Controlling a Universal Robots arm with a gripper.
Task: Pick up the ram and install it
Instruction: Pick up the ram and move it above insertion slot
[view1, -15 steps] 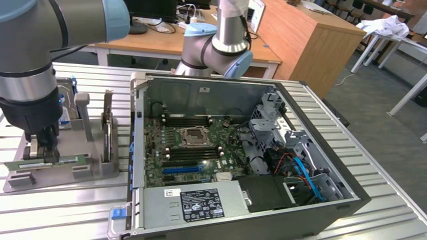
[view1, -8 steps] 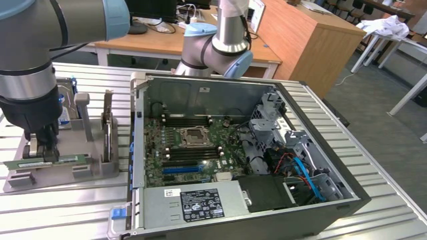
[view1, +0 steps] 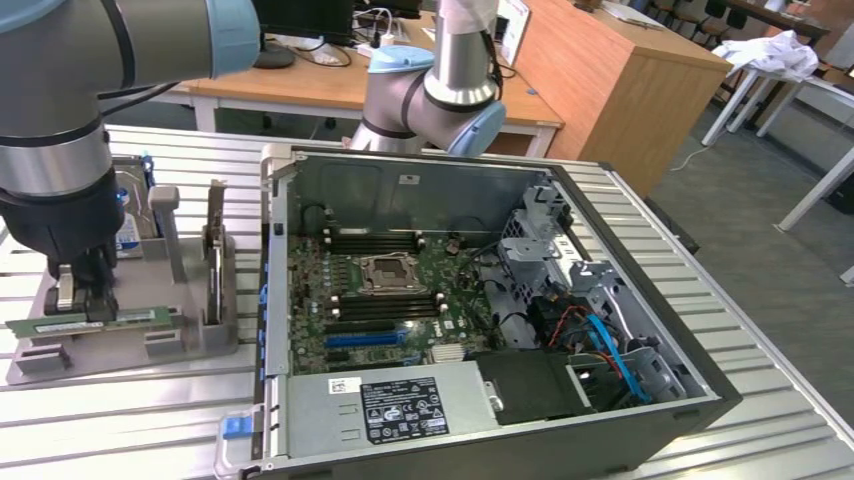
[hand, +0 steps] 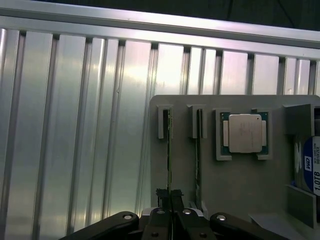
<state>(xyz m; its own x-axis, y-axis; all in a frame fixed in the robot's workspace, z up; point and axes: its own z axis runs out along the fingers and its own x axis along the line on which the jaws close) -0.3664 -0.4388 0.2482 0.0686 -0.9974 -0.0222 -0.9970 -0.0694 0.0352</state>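
The ram (view1: 118, 319), a long, narrow green circuit-board stick with a white label sticker on its side, is held with its long edge down, roughly level, at the lower left of the exterior view, its ends above the slots of a grey plastic holder (view1: 134, 352). The black pincer (view1: 80, 303) is clamped across its upper edge. In the wrist view it shows edge-on as a thin line at lower centre
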